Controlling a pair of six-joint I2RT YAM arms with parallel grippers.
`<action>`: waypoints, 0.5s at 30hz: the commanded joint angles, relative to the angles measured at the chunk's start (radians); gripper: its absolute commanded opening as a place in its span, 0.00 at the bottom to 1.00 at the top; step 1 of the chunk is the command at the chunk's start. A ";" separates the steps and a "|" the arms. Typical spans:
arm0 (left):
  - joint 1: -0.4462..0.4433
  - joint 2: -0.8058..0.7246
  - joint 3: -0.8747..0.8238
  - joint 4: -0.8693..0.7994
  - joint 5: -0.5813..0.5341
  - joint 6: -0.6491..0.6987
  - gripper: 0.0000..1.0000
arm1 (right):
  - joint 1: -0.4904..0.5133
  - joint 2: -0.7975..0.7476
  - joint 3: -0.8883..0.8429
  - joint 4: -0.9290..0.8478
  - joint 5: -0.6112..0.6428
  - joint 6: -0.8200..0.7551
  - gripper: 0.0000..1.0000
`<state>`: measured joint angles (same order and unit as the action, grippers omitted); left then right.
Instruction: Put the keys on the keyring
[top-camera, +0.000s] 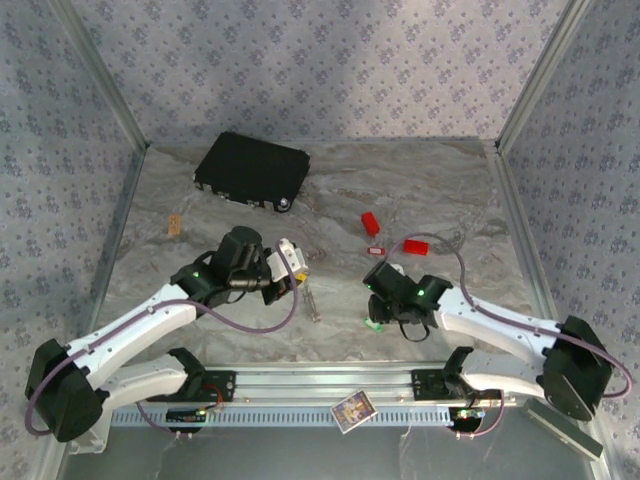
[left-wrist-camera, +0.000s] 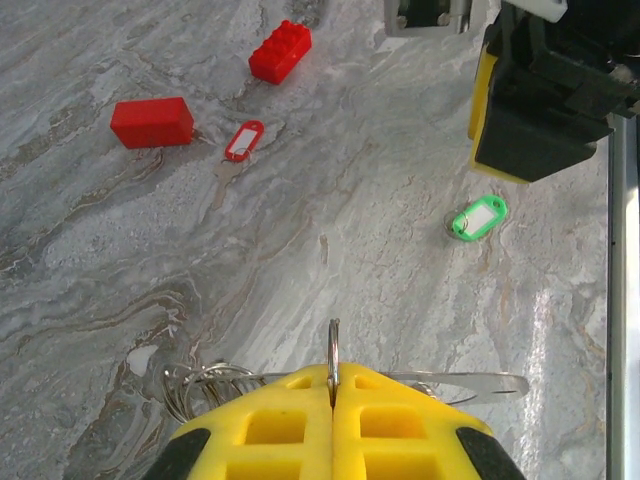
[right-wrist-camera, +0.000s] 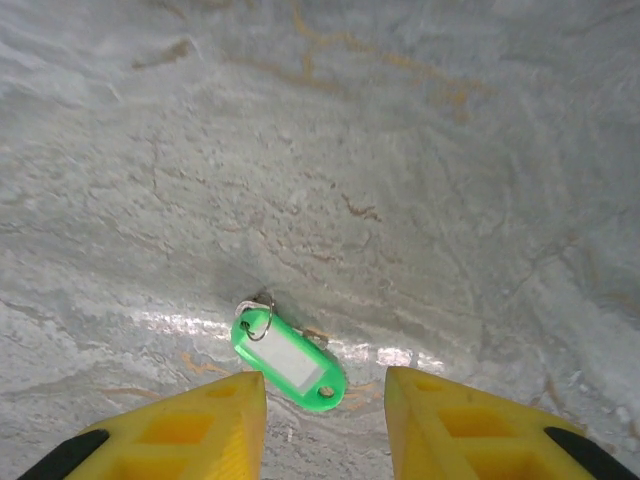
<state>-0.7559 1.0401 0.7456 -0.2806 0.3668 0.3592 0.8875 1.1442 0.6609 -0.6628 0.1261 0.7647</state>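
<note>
My left gripper (left-wrist-camera: 333, 378) is shut on a thin silvery keyring (left-wrist-camera: 333, 345) that stands upright between its yellow fingers. More wire loops (left-wrist-camera: 200, 388) and a flat metal strip (left-wrist-camera: 480, 381) hang from it to either side. The green key (right-wrist-camera: 288, 365) lies flat on the table, its small ring at the far end. My right gripper (right-wrist-camera: 325, 390) hovers open just above it, the tag between the fingertips, nearer the left one. The red key with a white label (left-wrist-camera: 243, 140) lies apart, near the red blocks. From above, the left gripper (top-camera: 290, 265) and right gripper (top-camera: 378, 312) face each other.
Two red blocks (left-wrist-camera: 152, 122) (left-wrist-camera: 280, 51) sit beyond the red key. A black case (top-camera: 252, 171) lies at the back left. A small tan piece (top-camera: 175, 224) rests by the left wall. A card (top-camera: 352, 408) leans on the front rail.
</note>
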 joint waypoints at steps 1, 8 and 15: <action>-0.010 0.005 0.045 0.022 0.022 0.063 0.00 | -0.007 0.058 0.040 0.044 -0.063 0.069 0.37; -0.009 0.003 0.020 0.063 0.039 0.094 0.00 | -0.017 0.172 0.046 0.119 -0.082 0.161 0.36; -0.008 0.007 -0.021 0.121 0.080 0.065 0.00 | -0.027 0.204 0.031 0.121 -0.064 0.208 0.30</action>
<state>-0.7559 1.0492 0.7403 -0.2253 0.3927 0.4255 0.8680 1.3384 0.6846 -0.5396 0.0586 0.9257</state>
